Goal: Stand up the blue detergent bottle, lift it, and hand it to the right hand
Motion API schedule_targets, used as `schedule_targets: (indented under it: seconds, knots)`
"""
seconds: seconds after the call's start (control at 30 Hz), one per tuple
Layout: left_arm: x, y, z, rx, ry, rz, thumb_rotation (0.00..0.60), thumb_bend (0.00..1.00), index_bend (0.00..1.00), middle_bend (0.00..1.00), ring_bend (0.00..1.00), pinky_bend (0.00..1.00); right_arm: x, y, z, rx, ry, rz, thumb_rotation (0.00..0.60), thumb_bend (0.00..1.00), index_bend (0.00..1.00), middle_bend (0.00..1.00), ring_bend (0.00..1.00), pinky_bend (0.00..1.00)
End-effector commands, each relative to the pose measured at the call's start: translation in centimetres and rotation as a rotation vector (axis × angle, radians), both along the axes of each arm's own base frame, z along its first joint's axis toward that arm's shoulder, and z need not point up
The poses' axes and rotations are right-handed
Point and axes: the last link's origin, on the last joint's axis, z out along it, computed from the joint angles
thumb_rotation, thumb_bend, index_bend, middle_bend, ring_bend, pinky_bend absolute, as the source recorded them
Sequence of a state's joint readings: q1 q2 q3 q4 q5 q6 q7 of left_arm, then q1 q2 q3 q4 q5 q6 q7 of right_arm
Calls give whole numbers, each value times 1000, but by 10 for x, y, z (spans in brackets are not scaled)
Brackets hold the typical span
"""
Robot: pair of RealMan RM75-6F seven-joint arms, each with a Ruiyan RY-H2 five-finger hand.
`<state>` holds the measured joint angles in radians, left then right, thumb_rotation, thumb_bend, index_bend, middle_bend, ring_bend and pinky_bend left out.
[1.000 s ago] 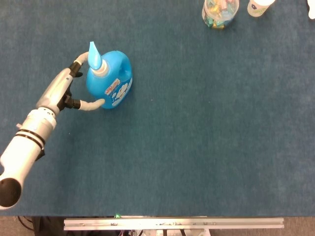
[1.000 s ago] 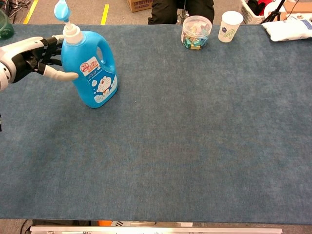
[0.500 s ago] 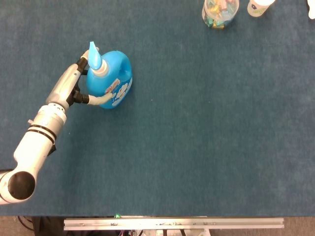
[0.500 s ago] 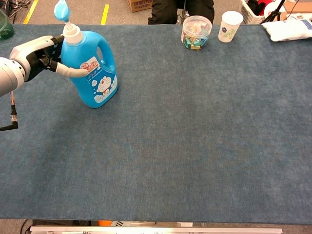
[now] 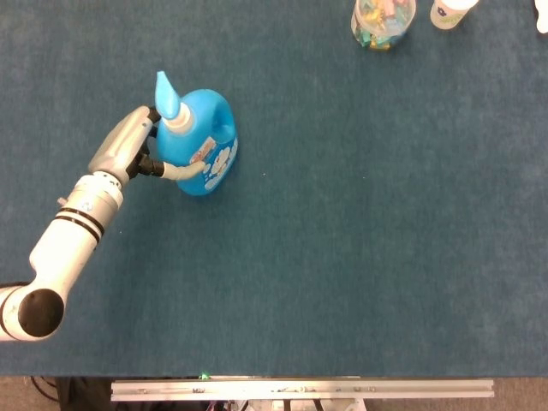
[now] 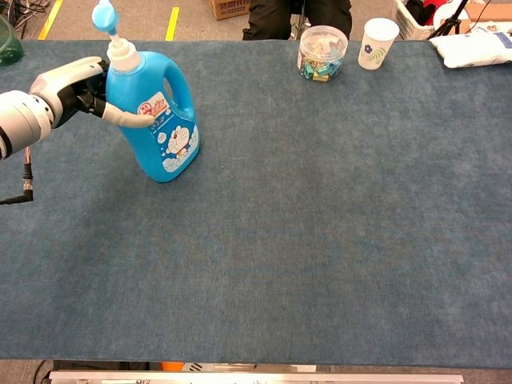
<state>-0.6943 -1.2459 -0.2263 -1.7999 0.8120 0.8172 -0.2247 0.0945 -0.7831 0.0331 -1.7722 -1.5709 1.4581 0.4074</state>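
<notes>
The blue detergent bottle [image 5: 205, 152] [image 6: 164, 120] stands upright on the blue cloth at the left, white collar and blue spout on top, cartoon label facing front. My left hand [image 5: 141, 152] [image 6: 84, 92] grips it from its left side, one finger [image 6: 132, 122] wrapped across the front of the body just below the collar. The far side of the grip is hidden by the bottle. The bottle's base looks to rest on the cloth, leaning slightly. My right hand appears in neither view.
A clear jar of colourful clips [image 6: 320, 52] [image 5: 383, 21] and a white paper cup [image 6: 376, 40] stand at the far edge. A white bag [image 6: 476, 44] lies at the far right corner. A dark green object [image 6: 8, 44] sits at the far left.
My left hand closed in from apart to wrap around the bottle's upper body, and the bottle has shifted slightly to the right with it.
</notes>
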Motion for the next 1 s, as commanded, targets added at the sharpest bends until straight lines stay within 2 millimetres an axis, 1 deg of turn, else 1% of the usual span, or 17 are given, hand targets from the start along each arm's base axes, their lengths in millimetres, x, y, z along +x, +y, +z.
schedule_targets:
  seconds: [0.03,0.2,0.4,0.53,0.67,0.8,0.97,1.0]
  knots:
    - [6,6,1,-43,10,-68,600,209,312,277,186,408,0,1,0,-1,0,-2,600,6,220,305,192,205]
    - [13,13,2,-80,11,-135,600,209,336,268,180,410,0,2,1,-4,2,-8,600,6,220,305,192,205]
    - [16,21,7,-107,36,-206,600,209,359,248,157,404,1,3,1,-7,5,-12,600,6,220,306,192,205]
    - [16,26,10,-110,57,-242,600,209,369,231,141,370,2,3,0,-4,5,-12,600,6,220,305,192,205]
    - [8,29,11,-122,102,-270,600,209,365,219,116,318,2,2,-1,-2,5,-14,600,6,220,306,192,205]
    - [0,31,14,-134,147,-286,600,209,285,155,61,271,3,1,-1,-2,6,-14,600,7,220,305,192,205]
    - [-3,33,21,-113,128,-270,600,209,96,55,4,242,4,1,-2,3,8,-13,600,6,220,306,192,205]
    - [-3,34,24,-104,123,-268,600,209,78,47,2,242,4,1,-2,4,8,-14,600,7,220,306,192,205]
